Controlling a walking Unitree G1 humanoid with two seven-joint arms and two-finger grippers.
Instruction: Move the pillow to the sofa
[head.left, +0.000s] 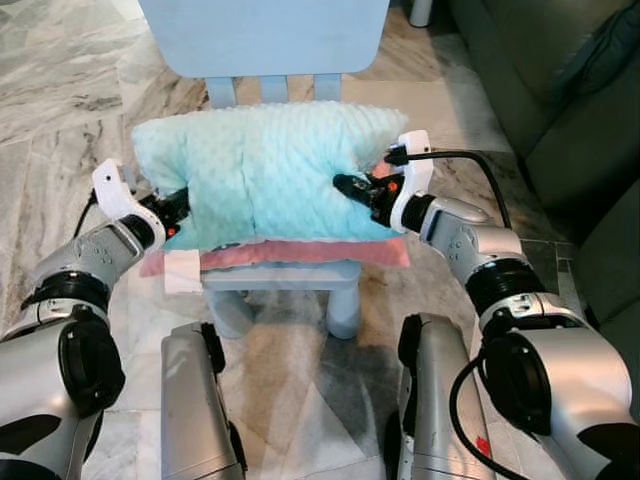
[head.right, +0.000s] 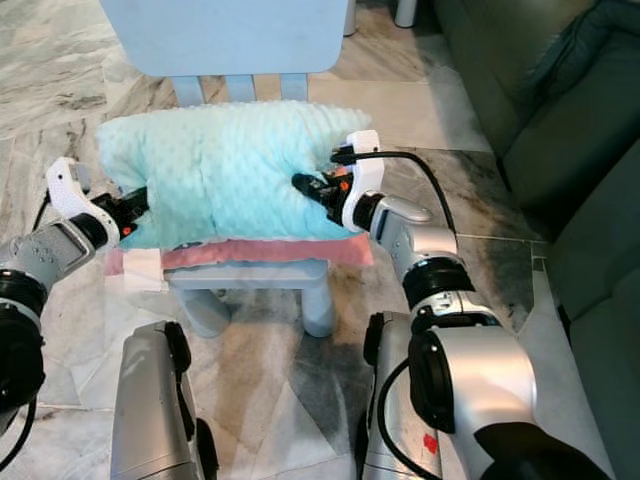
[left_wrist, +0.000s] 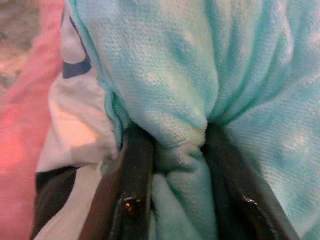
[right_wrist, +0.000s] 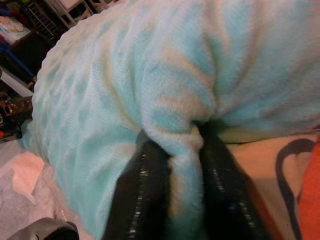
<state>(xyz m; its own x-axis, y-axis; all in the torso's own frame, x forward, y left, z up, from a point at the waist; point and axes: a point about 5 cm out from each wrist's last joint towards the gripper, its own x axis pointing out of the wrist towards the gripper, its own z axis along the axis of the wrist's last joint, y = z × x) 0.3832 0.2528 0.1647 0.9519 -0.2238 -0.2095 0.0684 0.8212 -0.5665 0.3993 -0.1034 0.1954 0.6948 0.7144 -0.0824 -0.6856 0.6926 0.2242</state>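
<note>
A mint-green dotted pillow (head.left: 265, 165) lies on a pink cushion (head.left: 300, 252) on the small light-blue chair (head.left: 265, 35) in front of me. My left gripper (head.left: 180, 208) pinches the pillow's left end; in the left wrist view a fold of mint fabric (left_wrist: 175, 150) is squeezed between the black fingers (left_wrist: 132, 185). My right gripper (head.left: 350, 187) is shut on the pillow's right end, with a fold (right_wrist: 177, 145) caught between its fingers (right_wrist: 145, 195). The dark green sofa (head.left: 560, 110) stands to my right.
The chair's backrest rises just behind the pillow. Marble floor (head.left: 60, 90) spreads to the left and around the chair. A dark cushion (head.left: 610, 50) lies on the sofa. My own legs (head.left: 195, 400) stand close to the chair's front.
</note>
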